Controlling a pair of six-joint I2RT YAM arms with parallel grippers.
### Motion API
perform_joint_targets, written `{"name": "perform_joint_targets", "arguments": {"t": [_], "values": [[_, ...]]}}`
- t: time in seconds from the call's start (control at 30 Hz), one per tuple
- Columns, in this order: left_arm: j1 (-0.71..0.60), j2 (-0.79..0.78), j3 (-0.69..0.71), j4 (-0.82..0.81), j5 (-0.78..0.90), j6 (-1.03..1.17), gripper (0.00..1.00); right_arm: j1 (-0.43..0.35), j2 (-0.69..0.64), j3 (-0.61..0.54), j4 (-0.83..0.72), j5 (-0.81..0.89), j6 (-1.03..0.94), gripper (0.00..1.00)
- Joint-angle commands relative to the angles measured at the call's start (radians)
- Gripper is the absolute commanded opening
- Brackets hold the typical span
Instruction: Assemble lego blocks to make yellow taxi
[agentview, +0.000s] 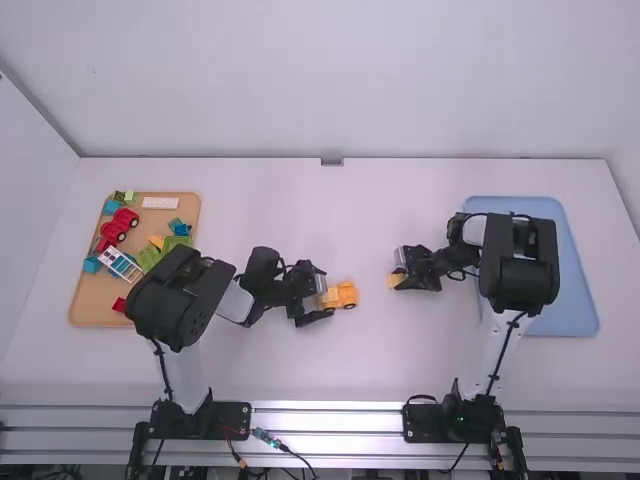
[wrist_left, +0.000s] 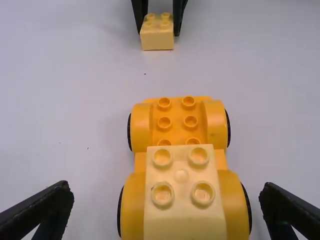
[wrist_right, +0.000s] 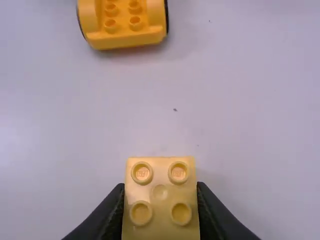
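White tabletop (agentview: 360, 370) stretches beneath two robot arms, with a light-blue plastic tray (agentview: 577, 300) at right and a tan tray (agentview: 90, 312) of multicolored toy pieces (agentview: 113, 229) at left. Near the middle, an orange-yellow plastic wheeled base (wrist_left: 162, 112), topped at one end by a pale-yellow studded block (wrist_left: 183, 222), sits between the spread, released fingers of the left gripper (agentview: 324, 297), with space on either side. Across from it, the right gripper (agentview: 402, 276) clasps a separate pale-yellow four-stud block (wrist_right: 160, 200) between its fingertips, well apart from the base.
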Motion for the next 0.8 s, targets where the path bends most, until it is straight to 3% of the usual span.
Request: {"name": "perform_joint_targets", "arguments": {"t": [0.0, 0.17, 0.37, 0.77], "values": [[-0.004, 0.005, -0.006, -0.013, 0.027, 0.009, 0.99, 0.009, 0.014, 0.032, -0.038, -0.023, -0.008, 0.22], [-0.004, 0.005, 0.035, -0.097, 0.031, 0.009, 0.99, 0.011, 0.014, 0.093, -0.142, -0.067, -0.029, 0.15], [-0.004, 0.005, 0.058, -0.122, 0.038, 0.009, 0.99, 0.018, 0.014, 0.100, -0.152, -0.134, -0.038, 0.15], [-0.011, 0.005, 0.048, -0.125, 0.031, 0.009, 0.91, 0.142, 0.014, 0.116, -0.127, -0.149, 0.033, 0.11]]}}
